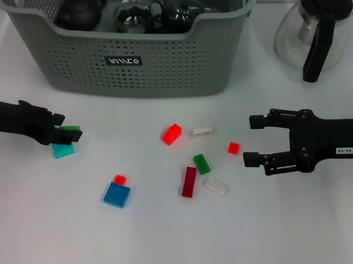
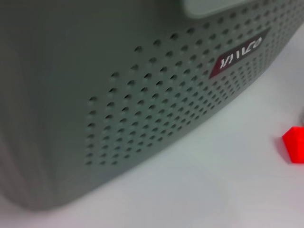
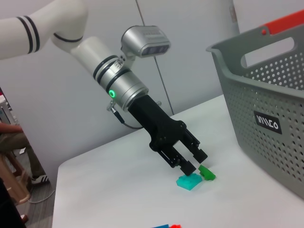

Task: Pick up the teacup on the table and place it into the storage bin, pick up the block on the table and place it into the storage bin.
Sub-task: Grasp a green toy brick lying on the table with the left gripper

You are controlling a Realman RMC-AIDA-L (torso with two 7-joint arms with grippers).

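Storage bin: grey-green perforated basket at the far middle of the white tabletop, label facing the robot. Already holds dark teapots and glass cups, so the teacup half of the task appears done; no loose teacup shows on the tabletop.

Left gripper: low at the left edge of the tabletop, near the bin's front left corner. In the right wrist view its jaws stand part open near a small green block, which lies on the table beside a teal block. There is no grip on the block yet.

Right gripper: at the right, jaws wide apart and holding nothing, raised well higher than the scattered blocks, apparently waiting so as to keep clear of the left arm's path.

Loose blocks, middle of the tabletop, apart from one another: red block, white block, small red cube, green brick beside a dark red bar, second white block, blue tile with a tiny red piece at its edge.

Glass teapot: black handle, far right, outside the bin.
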